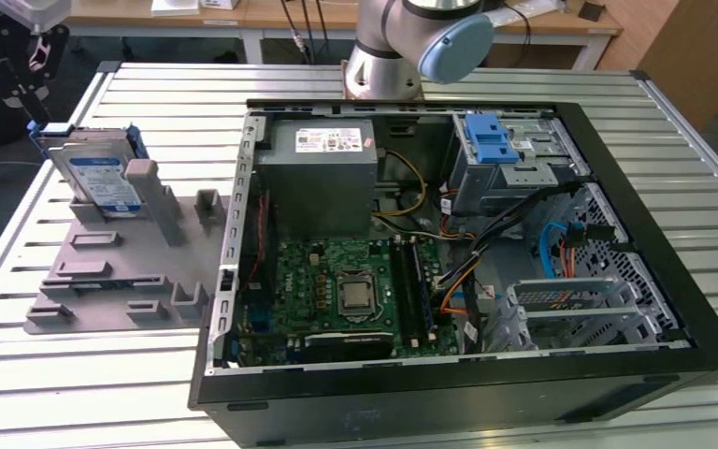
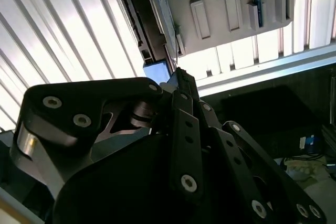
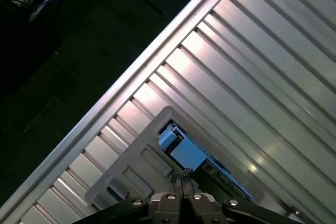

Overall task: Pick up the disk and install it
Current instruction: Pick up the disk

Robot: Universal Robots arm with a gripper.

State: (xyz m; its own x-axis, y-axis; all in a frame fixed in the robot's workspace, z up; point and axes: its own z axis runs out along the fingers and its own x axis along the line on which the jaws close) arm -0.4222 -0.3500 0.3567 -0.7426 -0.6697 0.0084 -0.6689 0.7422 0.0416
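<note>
You have the disk [image 1: 97, 178] standing on edge at the far end of the fixture plate [image 1: 122, 281], which lies on the slatted table [image 1: 85, 393] to the exterior view's left of the open computer case [image 1: 459, 398]. The gripper [image 3: 181, 174] hangs over the disk's upper edge. Inside the case, the drive cage [image 1: 503, 154] sits in the far corner toward the exterior view's right; the arm base [image 1: 381, 70] stands behind the case.

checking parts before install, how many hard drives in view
1. The silver rectangular hard drive with blue side rails stands on edge in the grey plastic holder plate, at the exterior view's left of the black computer case. Others may be hidden inside it.
</note>
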